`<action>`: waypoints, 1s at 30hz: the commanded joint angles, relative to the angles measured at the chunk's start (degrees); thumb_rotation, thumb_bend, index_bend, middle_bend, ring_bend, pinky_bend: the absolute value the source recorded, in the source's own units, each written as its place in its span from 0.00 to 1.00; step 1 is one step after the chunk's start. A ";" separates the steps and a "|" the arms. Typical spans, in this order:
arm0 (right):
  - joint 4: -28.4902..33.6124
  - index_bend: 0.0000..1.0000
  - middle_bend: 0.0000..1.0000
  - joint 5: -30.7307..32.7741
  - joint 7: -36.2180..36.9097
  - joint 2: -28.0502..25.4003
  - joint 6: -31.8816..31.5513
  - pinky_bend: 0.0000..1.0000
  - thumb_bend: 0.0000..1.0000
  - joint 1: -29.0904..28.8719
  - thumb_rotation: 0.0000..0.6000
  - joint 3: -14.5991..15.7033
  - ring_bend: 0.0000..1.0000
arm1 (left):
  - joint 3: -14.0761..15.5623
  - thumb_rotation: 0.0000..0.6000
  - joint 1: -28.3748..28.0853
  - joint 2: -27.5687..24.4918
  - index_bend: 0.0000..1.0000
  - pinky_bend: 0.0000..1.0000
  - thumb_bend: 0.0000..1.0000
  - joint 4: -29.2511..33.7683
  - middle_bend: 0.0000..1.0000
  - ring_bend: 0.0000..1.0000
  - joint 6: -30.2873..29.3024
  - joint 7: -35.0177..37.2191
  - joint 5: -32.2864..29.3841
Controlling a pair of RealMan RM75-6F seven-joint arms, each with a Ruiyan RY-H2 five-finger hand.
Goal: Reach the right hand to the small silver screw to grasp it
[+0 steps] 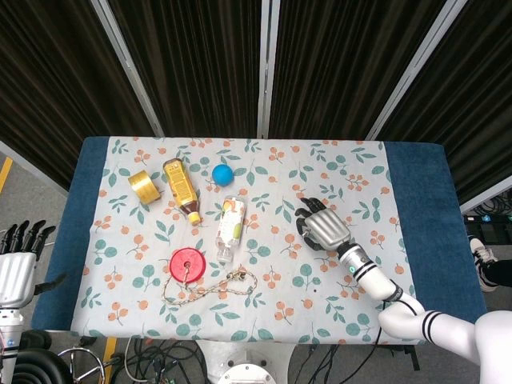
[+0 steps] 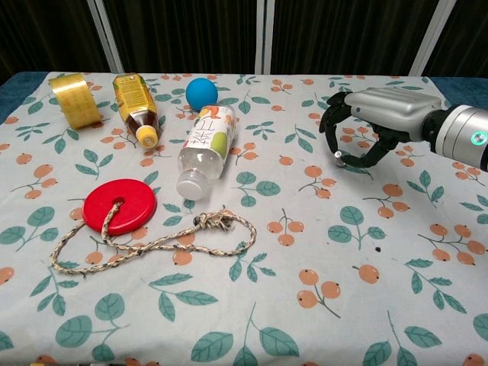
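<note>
The small silver screw (image 2: pixel 338 155) is pinched at the fingertips of my right hand (image 2: pixel 375 120), which hangs palm down a little above the floral tablecloth at the right. The other fingers curl near it. In the head view the same right hand (image 1: pixel 324 228) sits right of the table's middle, and the screw is hidden under it. My left hand (image 1: pixel 16 268) stays off the table at the lower left edge of the head view, fingers straight and apart, holding nothing.
Left of the hand lie a clear bottle (image 2: pixel 203 148), a blue ball (image 2: pixel 201 92), a yellow sauce bottle (image 2: pixel 136 104), a tape roll (image 2: pixel 75 99), a red disc (image 2: pixel 120 206) and a rope (image 2: pixel 160 242). The tablecloth (image 2: pixel 305 305) covers the table.
</note>
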State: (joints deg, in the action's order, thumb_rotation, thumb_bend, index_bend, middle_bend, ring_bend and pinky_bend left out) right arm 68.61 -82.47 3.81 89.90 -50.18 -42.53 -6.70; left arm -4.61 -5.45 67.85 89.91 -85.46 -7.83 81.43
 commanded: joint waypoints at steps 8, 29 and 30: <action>-1.64 0.58 0.25 0.86 22.89 -1.63 3.87 0.08 0.32 -0.19 1.00 -0.97 0.03 | 0.07 1.00 -0.06 0.01 0.16 0.00 0.00 0.22 0.09 0.00 0.39 -0.32 -0.29; -4.61 0.42 0.21 2.84 23.08 -0.11 7.83 0.01 0.32 -2.52 1.00 -1.06 0.02 | 0.12 1.00 -0.06 0.15 0.16 0.00 0.00 -0.18 0.09 0.00 0.46 0.08 -0.26; -4.55 0.41 0.21 2.84 23.02 -0.15 7.80 0.01 0.32 -2.55 1.00 -1.08 0.02 | 0.10 1.00 -0.05 0.15 0.16 0.00 0.00 -0.18 0.09 0.00 0.41 0.06 -0.24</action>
State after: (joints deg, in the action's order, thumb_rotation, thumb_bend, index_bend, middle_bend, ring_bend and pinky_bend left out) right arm 64.05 -79.64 26.83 89.77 -42.38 -45.06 -7.77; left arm -4.50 -5.50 68.00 89.72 -85.04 -7.76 81.19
